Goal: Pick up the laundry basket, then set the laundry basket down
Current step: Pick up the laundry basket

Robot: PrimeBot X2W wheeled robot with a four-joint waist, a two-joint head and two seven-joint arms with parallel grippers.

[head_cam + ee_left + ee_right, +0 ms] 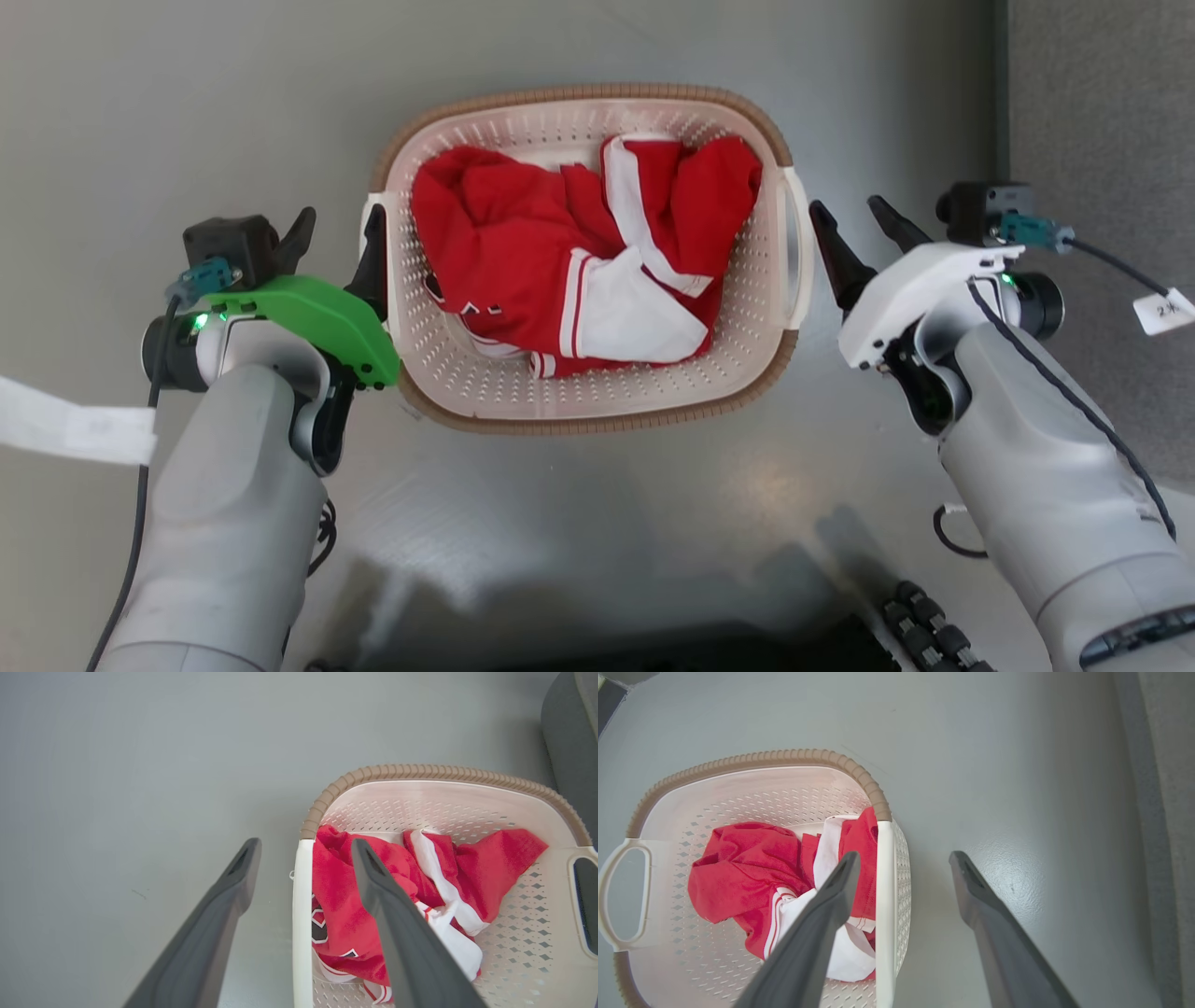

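Pale forearms (pixel 224 523) reach down on either side of the laundry basket (pixel 579 93). The left gripper (pixel 338 233) and right gripper (pixel 857 219) both have their fingers spread wide and hold nothing, each lined up at a white side handle. The basket sits on the grey floor (pixel 187 112) with a red-and-white garment (pixel 579 252) inside. By my reckoning no step is done yet: gripping, lifting and setting down are all left.

On the floor (pixel 187 93), centred ahead: the laundry basket (pixel 579 93), with a bunched garment (pixel 523 243) lying inside. At its left side, the left hand (pixel 340 219), fingers apart, one on each side of the left rim. Just off its right handle, the right hand (pixel 848 205), fingers apart, nearer finger close beside the wall.
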